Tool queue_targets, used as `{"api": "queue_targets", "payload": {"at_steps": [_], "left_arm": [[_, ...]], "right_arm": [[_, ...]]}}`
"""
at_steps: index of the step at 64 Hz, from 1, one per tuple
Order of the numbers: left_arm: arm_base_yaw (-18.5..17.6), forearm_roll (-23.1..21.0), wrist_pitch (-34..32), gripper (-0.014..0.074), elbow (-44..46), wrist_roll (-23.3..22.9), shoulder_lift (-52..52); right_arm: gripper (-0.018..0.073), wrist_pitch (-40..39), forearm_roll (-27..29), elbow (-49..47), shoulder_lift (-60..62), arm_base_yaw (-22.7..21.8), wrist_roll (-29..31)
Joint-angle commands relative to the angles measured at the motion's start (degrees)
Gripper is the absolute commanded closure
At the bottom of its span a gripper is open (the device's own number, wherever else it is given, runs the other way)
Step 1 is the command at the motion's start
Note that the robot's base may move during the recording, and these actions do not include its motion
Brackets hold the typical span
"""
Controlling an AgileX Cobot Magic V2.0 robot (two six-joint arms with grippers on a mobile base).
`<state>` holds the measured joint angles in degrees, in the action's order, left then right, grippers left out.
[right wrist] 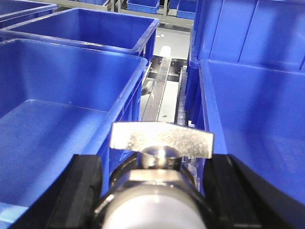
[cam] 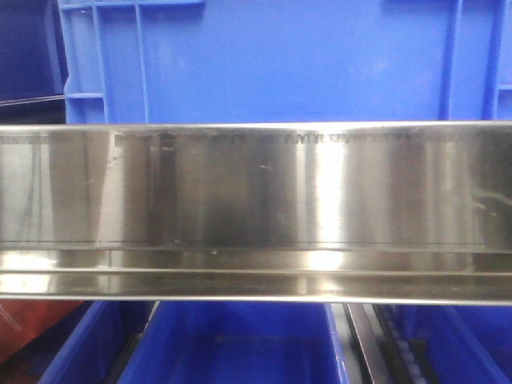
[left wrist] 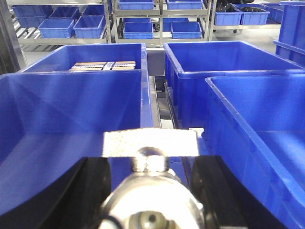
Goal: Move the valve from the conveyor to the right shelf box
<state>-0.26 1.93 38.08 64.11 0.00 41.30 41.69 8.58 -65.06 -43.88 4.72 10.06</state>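
Note:
Both grippers carry a valve. My left gripper (left wrist: 151, 167) is shut on a silver valve (left wrist: 150, 195) whose flat lever (left wrist: 150, 143) points forward, hanging above the wall between two blue boxes (left wrist: 71, 124). My right gripper (right wrist: 155, 167) is shut on a second valve (right wrist: 157, 200) with its lever (right wrist: 162, 138) forward, over the gap between a left blue box (right wrist: 57, 124) and a right blue box (right wrist: 257, 105). The front view is filled by the shelf's shiny steel rail (cam: 256, 200). The conveyor is out of view.
Blue boxes stand in rows on roller tracks (right wrist: 159, 90). One far-left box holds brown cartons (left wrist: 102, 66). Further steel racks with small blue bins (left wrist: 138, 26) stand behind. A large blue crate (cam: 264, 60) sits above the rail, more blue boxes (cam: 240, 344) below it.

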Motion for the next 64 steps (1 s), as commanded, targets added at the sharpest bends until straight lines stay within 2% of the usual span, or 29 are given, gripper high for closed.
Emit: {"api": "queue_targets", "payload": {"at_steps": [1,64], "left_arm": [[-0.37,-0.15,-3.26,0.0708,0.39,-0.7,-0.4],[-0.37,-0.3,-3.55,0.0708,0.39,-0.7,-0.4]], "right_arm": [[0.0713,-4.48,-0.18,-0.61,0.57,-0.04,0.61],[0.0713,-5.38,-0.06,-0.61,0.55,-0.04,0.61]]}}
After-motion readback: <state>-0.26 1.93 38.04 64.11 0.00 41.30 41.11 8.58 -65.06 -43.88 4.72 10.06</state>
